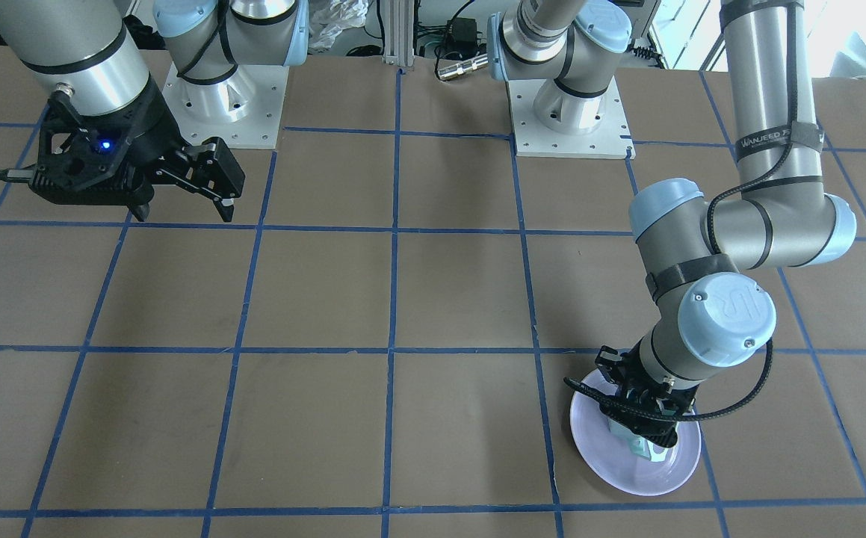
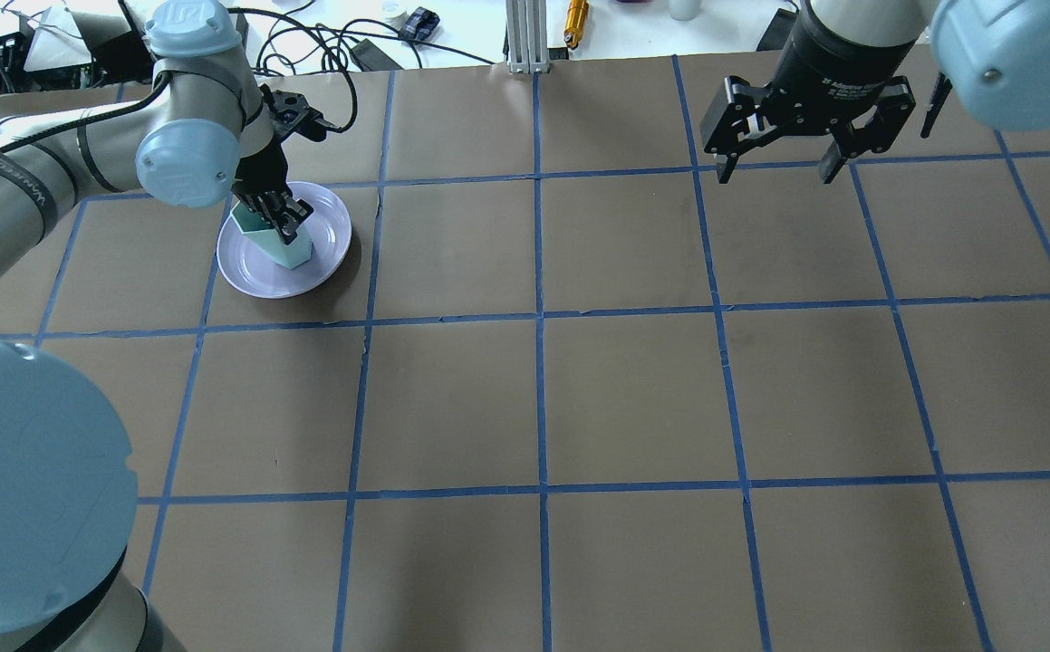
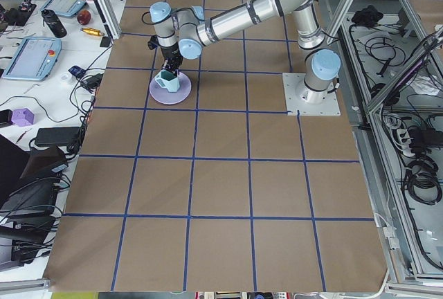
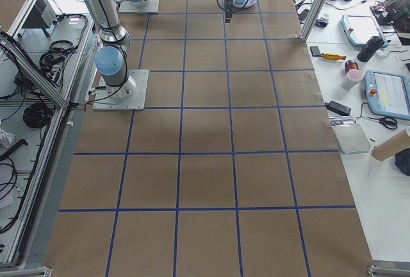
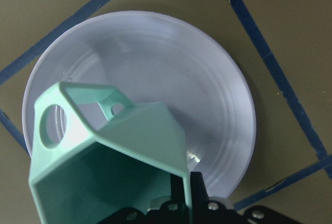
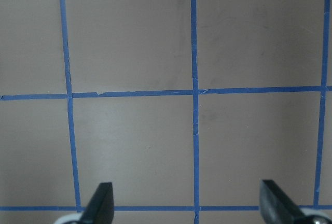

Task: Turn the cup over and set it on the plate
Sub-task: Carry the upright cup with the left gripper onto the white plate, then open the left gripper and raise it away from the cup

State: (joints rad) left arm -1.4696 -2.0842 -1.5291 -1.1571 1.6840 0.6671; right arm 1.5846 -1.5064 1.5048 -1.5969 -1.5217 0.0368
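The mint-green cup [image 2: 282, 248] sits over the middle of the lavender plate [image 2: 330, 226], mouth up and slightly tilted. My left gripper [image 2: 284, 222] is shut on the cup's rim wall. In the left wrist view the cup [image 5: 140, 130] fills the lower left with its handle at the upper left, and the plate [image 5: 197, 79] lies beneath it. I cannot tell whether the cup's base touches the plate. In the front view the cup [image 1: 638, 446] shows under the gripper [image 1: 645, 430] over the plate [image 1: 672, 471]. My right gripper [image 2: 776, 170] is open and empty, high above the far right of the table.
The table is brown paper with a grid of blue tape lines [image 2: 538, 317]. The two arm bases [image 1: 571, 112] stand at the robot's edge. Cables and small items [image 2: 574, 14] lie beyond the far edge. The right wrist view shows only bare table [image 6: 135, 146].
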